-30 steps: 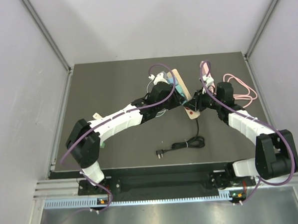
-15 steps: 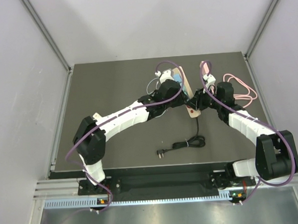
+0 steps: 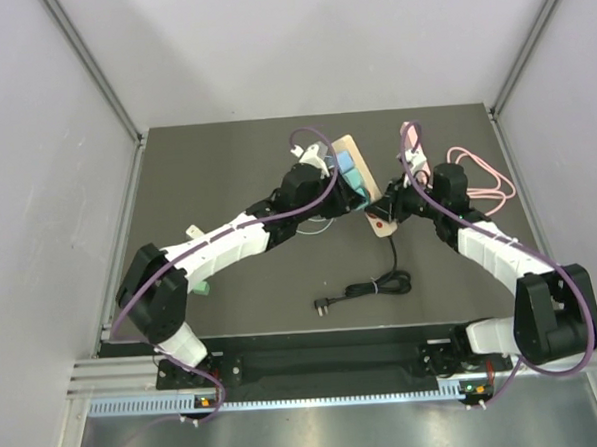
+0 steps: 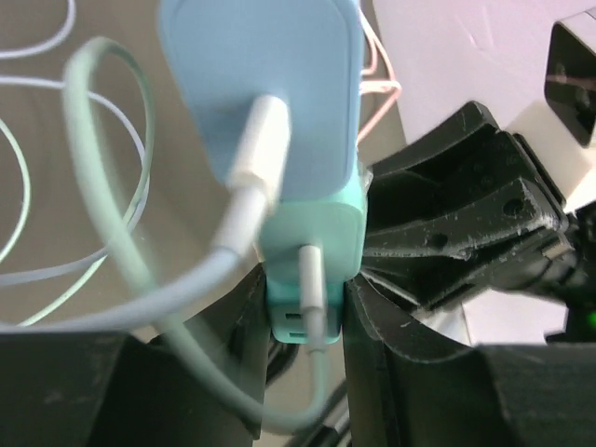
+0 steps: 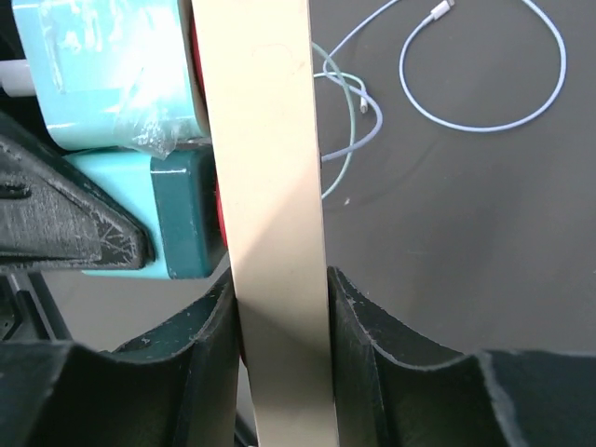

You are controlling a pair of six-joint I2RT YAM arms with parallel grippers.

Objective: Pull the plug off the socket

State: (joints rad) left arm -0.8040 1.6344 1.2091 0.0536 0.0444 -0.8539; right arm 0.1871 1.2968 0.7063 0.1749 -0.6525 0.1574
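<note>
- Dark table mat, grey walls around; the work sits upper centre of the top view.
- Beige socket strip stands on edge, pinched by the right gripper, likely to brace it against the pull.
- Narrow clamp of left gripper on teal plug, which looks seated in the strip beside another teal charger; set for a straight pull.

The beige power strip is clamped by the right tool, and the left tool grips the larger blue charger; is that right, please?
Not quite: the left tool grips the smaller teal charger, as the left wrist view shows. The rest stands.
</note>
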